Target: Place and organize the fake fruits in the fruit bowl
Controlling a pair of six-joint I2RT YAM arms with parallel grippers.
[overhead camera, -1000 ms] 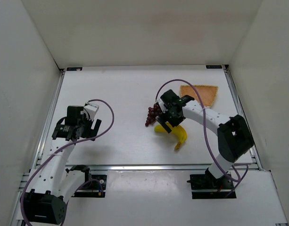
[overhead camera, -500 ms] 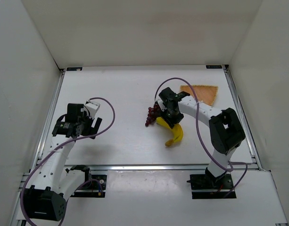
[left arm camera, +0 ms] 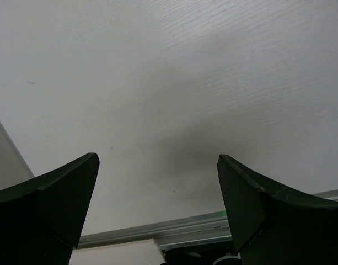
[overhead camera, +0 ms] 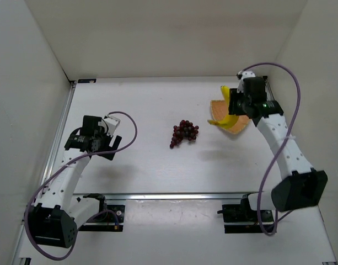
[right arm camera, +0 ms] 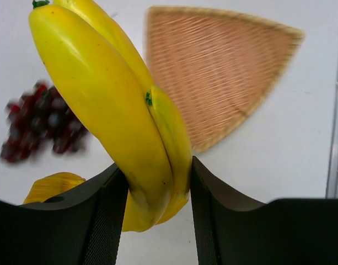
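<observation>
The right jaws are gripping the banana point(right arm camera: 97, 105), holding it aloft at the fruit bowl point(right arm camera: 224, 66) edge, not yet released. The grapes point(overhead camera: 183, 132) are lying mid-way across the bench point(overhead camera: 135, 105), well apart from the bowl, so both fruits are awaiting placement. The left jaws are gaping, empty.

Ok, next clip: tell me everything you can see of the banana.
The banana is bright yellow and glossy, plastic-looking. In the wrist view it seems to be a small bunch: two curved fingers pressed side by side, a third lobe at lower left, and small green tips. The right end effector is shut on the banana's middle and holds it in the air by the left side of the woven fruit bowl. Nothing else touches it; the grapes lie apart.
</observation>
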